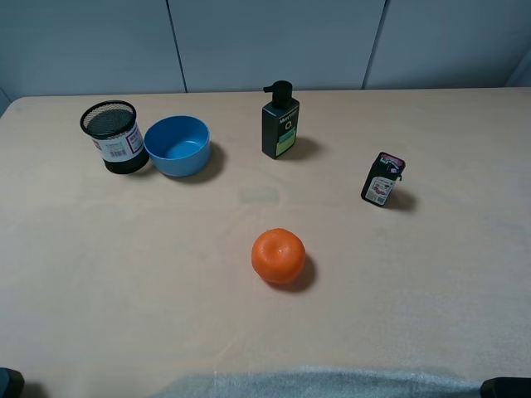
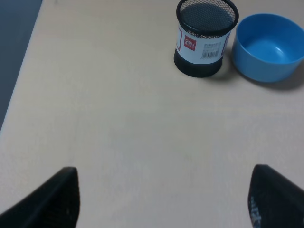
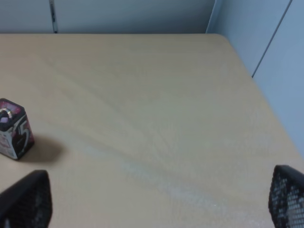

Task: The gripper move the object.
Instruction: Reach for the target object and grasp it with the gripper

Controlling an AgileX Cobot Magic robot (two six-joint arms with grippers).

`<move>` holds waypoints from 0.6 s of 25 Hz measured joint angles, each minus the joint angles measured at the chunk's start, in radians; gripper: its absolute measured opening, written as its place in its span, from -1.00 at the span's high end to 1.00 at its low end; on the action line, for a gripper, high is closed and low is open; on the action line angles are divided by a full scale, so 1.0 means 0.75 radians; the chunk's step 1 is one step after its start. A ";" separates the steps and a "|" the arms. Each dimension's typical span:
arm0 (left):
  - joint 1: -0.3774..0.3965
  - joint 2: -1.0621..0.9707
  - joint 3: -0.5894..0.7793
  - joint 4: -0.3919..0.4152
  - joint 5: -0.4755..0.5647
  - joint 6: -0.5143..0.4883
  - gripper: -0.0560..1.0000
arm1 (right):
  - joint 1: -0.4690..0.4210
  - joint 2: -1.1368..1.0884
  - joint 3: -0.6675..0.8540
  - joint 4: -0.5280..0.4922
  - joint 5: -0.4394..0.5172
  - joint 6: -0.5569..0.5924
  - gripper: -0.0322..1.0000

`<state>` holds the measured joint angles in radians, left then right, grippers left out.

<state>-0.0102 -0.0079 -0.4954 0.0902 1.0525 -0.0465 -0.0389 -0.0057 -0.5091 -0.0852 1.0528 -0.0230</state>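
Tabletop (image 1: 431, 282) clutter sat well spread in the high view. The small black bottle (image 1: 382, 178), with its white-and-red label and pinkish top, stood on the right side, touched by nothing, well apart from the taller pump bottle (image 1: 280, 122) farther back near the middle. An orange (image 1: 279, 256) lay near the centre, closer to the front edge. At the back left a black mesh cup (image 1: 114, 137) stood just beside a blue bowl (image 1: 177, 145).

The right gripper (image 3: 161, 180) hung above bare table with its dark fingers (image 3: 26, 202) spread wide and nothing between them; in the right wrist view the small black bottle (image 3: 14, 129) stood ahead of one finger, apart from it. The left gripper (image 2: 164, 185) was likewise wide open and holding nothing, with the mesh cup (image 2: 205, 38) and the bowl (image 2: 268, 47) well ahead of it
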 joint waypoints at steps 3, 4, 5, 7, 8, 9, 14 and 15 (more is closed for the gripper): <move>0.000 0.000 0.000 0.000 0.000 0.000 -0.60 | 0.000 0.000 0.000 0.000 0.000 0.000 -0.41; 0.000 0.000 0.000 0.000 0.000 0.000 -0.60 | 0.000 0.000 0.000 0.000 0.000 0.000 -0.41; 0.000 0.000 0.000 0.000 0.000 0.000 -0.60 | 0.000 0.000 0.000 0.000 0.000 0.000 -0.41; 0.000 0.000 0.000 0.000 0.000 0.000 -0.60 | 0.000 0.000 0.000 0.000 0.000 0.000 -0.41; 0.000 0.000 0.000 0.000 0.000 0.000 -0.60 | 0.000 0.000 0.000 0.000 0.000 0.000 -0.41; 0.000 0.000 0.000 0.000 0.000 0.000 -0.60 | 0.000 0.000 0.000 0.000 0.000 0.000 -0.41; 0.000 0.000 0.000 0.000 0.000 0.000 -0.60 | 0.000 0.000 0.000 0.000 0.000 0.000 -0.41; 0.000 0.000 0.000 0.000 0.000 0.000 -0.60 | 0.000 0.000 0.000 0.000 0.000 0.000 -0.41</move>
<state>-0.0102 -0.0079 -0.4954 0.0902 1.0525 -0.0464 -0.0389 -0.0057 -0.5091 -0.0852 1.0528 -0.0230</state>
